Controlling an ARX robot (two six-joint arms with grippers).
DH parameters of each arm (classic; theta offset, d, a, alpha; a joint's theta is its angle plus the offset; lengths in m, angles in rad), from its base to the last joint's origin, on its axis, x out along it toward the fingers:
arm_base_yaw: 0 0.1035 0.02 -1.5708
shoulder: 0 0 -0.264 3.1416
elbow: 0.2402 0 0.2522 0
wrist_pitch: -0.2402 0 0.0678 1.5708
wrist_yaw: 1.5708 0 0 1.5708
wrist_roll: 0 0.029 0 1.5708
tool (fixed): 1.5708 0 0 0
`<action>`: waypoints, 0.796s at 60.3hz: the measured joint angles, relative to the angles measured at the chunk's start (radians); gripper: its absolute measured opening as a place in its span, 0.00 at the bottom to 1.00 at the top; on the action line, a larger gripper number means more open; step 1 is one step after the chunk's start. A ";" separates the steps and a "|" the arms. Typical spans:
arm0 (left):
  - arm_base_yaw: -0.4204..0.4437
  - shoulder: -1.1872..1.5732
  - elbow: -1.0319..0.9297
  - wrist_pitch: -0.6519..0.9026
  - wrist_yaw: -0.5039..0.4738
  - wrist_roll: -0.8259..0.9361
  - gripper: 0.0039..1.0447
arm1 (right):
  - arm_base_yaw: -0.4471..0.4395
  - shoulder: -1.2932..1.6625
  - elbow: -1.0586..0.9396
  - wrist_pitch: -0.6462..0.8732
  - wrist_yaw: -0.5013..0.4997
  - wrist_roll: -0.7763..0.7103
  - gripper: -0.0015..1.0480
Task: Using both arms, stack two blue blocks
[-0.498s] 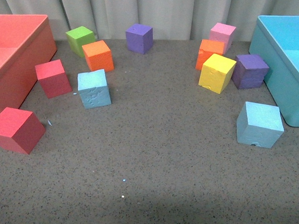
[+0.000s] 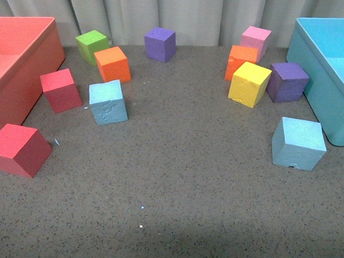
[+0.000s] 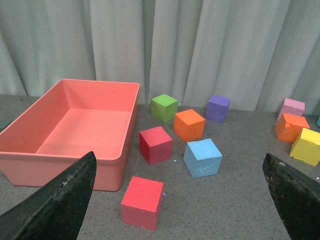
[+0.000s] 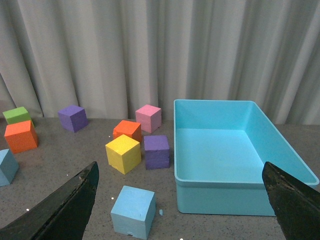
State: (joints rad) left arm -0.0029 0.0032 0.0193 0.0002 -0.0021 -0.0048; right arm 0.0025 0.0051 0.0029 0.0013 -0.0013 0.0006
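One blue block (image 2: 107, 102) with a cracked, pitted face sits left of centre on the grey table, also seen in the left wrist view (image 3: 202, 157). The other blue block (image 2: 298, 143), smoother with a small dark notch at its base, sits at the right beside the turquoise bin and shows in the right wrist view (image 4: 133, 211). The two lie far apart. My left gripper (image 3: 177, 165) hangs open above the table, back from the cracked block. My right gripper (image 4: 179, 163) is open too, back from the smooth block. Neither arm appears in the front view.
A salmon bin (image 2: 43, 49) stands at the left and a turquoise bin (image 2: 315, 83) at the right. Red cubes (image 2: 60, 90), a green cube (image 2: 92, 45), orange cubes (image 2: 112, 64), purple cubes (image 2: 160, 44), a yellow cube (image 2: 249, 84) and a pink cube (image 2: 256, 39) are scattered behind. A curtain closes the back.
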 joint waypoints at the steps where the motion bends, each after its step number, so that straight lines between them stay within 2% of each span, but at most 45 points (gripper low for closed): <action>1: 0.000 0.000 0.000 0.000 0.000 0.000 0.94 | 0.000 0.000 0.000 0.000 0.000 0.000 0.91; 48: 0.000 0.000 0.000 0.000 0.000 0.000 0.94 | 0.000 0.000 0.000 0.000 0.000 0.000 0.91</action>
State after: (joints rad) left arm -0.0029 0.0032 0.0193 0.0002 -0.0021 -0.0048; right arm 0.0025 0.0051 0.0029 0.0013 -0.0013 0.0002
